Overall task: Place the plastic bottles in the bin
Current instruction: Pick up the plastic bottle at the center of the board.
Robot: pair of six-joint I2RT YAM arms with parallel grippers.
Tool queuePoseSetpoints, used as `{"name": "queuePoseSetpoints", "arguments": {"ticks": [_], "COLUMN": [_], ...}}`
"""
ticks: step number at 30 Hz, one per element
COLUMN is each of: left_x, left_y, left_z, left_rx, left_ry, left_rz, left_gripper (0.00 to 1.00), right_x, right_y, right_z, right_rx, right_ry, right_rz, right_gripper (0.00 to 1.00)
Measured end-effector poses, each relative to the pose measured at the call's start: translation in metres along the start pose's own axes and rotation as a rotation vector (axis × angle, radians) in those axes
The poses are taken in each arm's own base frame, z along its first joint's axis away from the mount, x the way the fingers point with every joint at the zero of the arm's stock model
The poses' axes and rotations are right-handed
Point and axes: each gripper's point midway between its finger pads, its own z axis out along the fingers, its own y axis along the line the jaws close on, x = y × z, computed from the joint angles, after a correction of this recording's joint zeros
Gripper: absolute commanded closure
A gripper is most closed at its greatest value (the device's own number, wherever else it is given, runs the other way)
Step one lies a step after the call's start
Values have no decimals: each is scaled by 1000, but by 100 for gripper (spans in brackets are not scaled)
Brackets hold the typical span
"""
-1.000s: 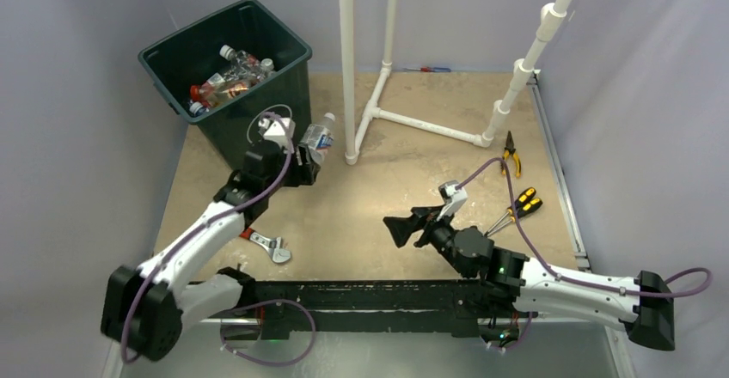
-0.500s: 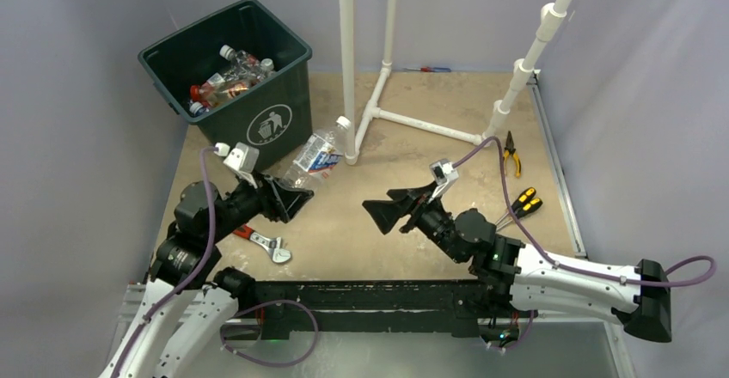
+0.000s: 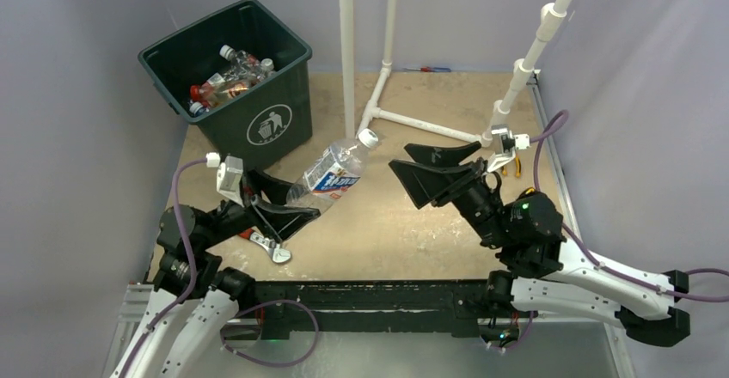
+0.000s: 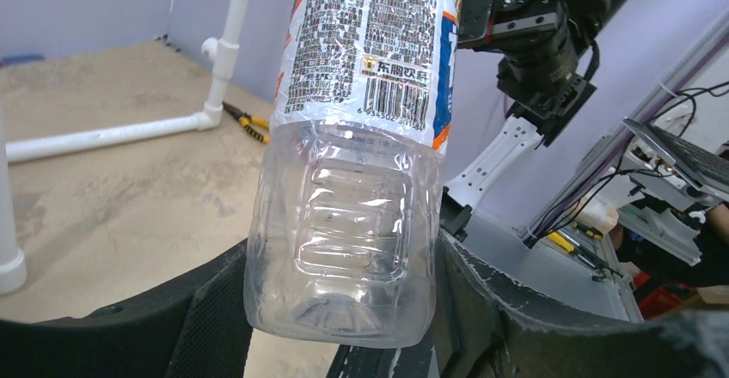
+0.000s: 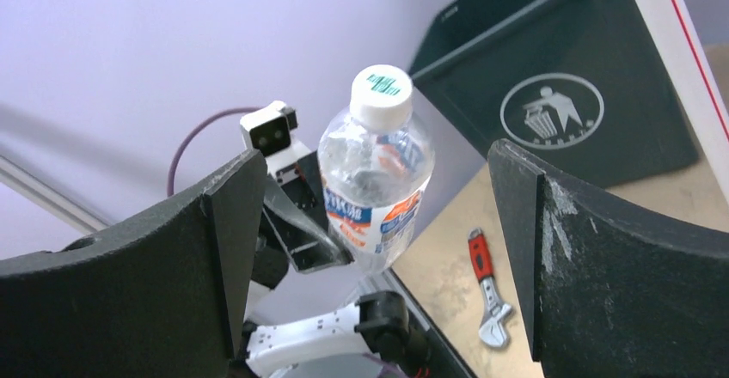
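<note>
Plastic bottles (image 3: 228, 77) are already lying in the bin (image 3: 228, 137) at far left. Just right of it, the left gripper (image 3: 297, 204) is pinching the base of one more clear bottle (image 3: 333, 174). It has been pulling that bottle back from the bin's side toward the middle of the table (image 3: 413, 223), its cap (image 3: 368, 137) slanting up and rightward. The right gripper (image 3: 400, 156), jaws spread wide and empty, has been rising and turning to face that cap. This is looking like a handover, so the drop is being postponed.

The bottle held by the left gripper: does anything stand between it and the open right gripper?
Nothing visible does. The bottle points its cap at the right gripper, with only open air between them.
</note>
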Motion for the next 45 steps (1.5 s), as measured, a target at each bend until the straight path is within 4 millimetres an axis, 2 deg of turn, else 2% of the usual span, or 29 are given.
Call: {"name": "queuePoseSetpoints", "arguments": {"ticks": [4,8,12,18,21,27,28,29,30,35,41,45], "left_x": [-9,-9,-10,-8,-8,-7,-7,-8,-8,-5,-8,-9], "left_y": [-14,-19,-23,-23,-24,-24,-24,-25,-25,-22,-22,-14], "left_z": [0,-1,-3,-3,-4,-5,-5,-5,-6,-6,-2,5], "left_rx": [64,95,108,112,114,113,115,117,118,104,118,103], "left_ry": [-34,-34,-41,-39,-40,-44,-45,-48,-48,-32,-25,-18], "left_rz": [35,39,48,47,49,50,52,56,59,66,99,76], "left_gripper": [100,100,100,100,100,100,97,85,77,69,25,6], "right_x": [-7,5,28,32,33,30,27,26,26,29,25,25], "right_y": [10,13,15,28,32,44,45,46,47,46,54,59], "right_z": [9,21,30,39,41,51,52,53,53,52,52,50], "right_rx": [-18,-26,-48,-95,-114,-151,-156,-159,-161,-169,-196,-221], "right_ry": [-4,33,99,122,123,106,99,98,98,116,142,170], "right_rz": [-27,-59,-87,-87,-85,-69,-61,-60,-62,-98,-130,-181], "right_gripper": [2,4,8,14,32,74,83,97,100,100,100,100]}}
